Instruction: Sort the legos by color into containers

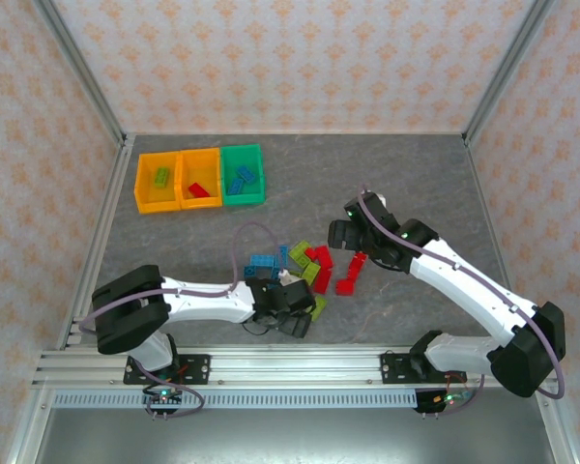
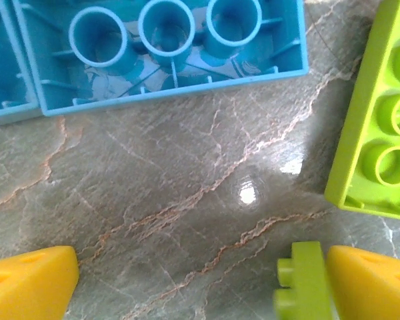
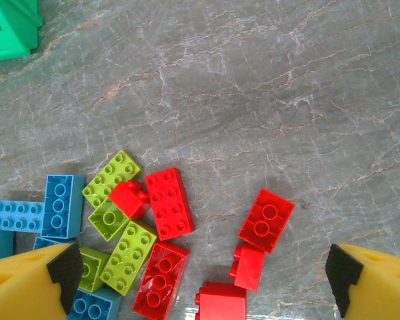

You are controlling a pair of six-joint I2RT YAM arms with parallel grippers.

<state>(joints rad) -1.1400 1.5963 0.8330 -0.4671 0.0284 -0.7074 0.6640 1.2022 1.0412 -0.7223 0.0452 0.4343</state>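
The legos (image 1: 307,267) lie in a loose heap in the middle of the counter (image 1: 416,174), blue, lime and red mixed and some touching or overlapping. They look like hard, hollow plastic: light, stiff, not fragile, but with smooth, glossy sides that I'd guess could slip from a poor pinch. The sensible hold seems to be across the two long flat walls, not over the studs or on a corner. A blue brick (image 2: 167,50) lies upside down, its open tubes showing, so there are thin walls to squeeze there.

The red trio (image 3: 260,237) sitting a little apart from the heap looks easiest to reach without nudging neighbours.

The left claw (image 2: 200,280) is low over the heap's near edge with its fingers spread wide, a small lime brick (image 2: 305,283) lying against the right-hand finger but not clamped. The right claw (image 3: 200,270) hangs above the red bricks, its fingers also wide apart and holding nothing.

The containers (image 1: 200,178) stand side by side at the far left: lime in the left orange bin, red in the middle orange one, blue in the green one.
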